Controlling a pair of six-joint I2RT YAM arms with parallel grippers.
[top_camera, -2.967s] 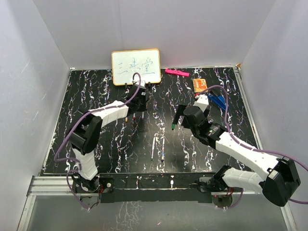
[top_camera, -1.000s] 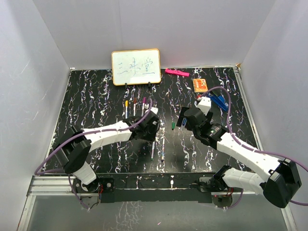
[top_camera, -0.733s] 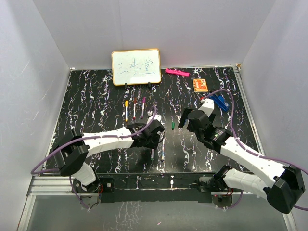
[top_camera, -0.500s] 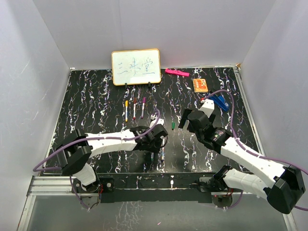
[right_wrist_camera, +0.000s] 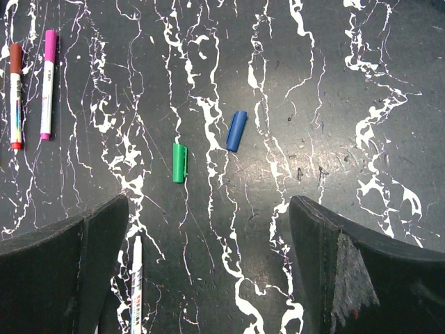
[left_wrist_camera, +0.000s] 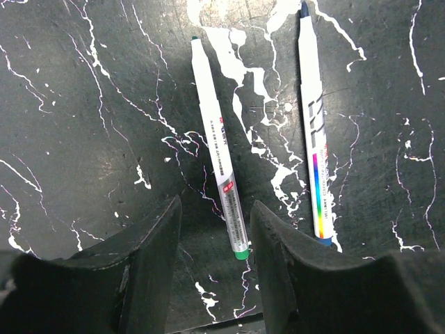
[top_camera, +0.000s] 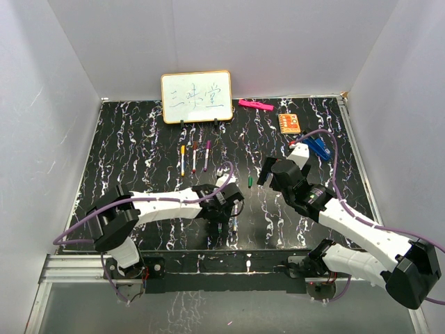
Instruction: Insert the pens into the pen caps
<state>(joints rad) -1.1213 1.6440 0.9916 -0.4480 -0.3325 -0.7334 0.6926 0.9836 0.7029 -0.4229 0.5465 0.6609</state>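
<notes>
Lighting bright and even; soft shadows on the table [top_camera: 125, 139]. Wrist views sharp beyond the dark, slightly soft fingers [left_wrist_camera: 149, 264].

Plain white walls [top_camera: 69, 69], black white-veined tabletop [top_camera: 125, 139], small whiteboard [top_camera: 197, 96] propped at the back, even light

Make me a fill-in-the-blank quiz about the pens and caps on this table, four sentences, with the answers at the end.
1. The pen lying between the left gripper's fingers has a ___ end.
2. The cap beside the green cap is ___.
3. ___ capped pens lie before the whiteboard.
4. The right gripper's jaws stand ___.
Missing words: green; blue; Three; open.
</notes>
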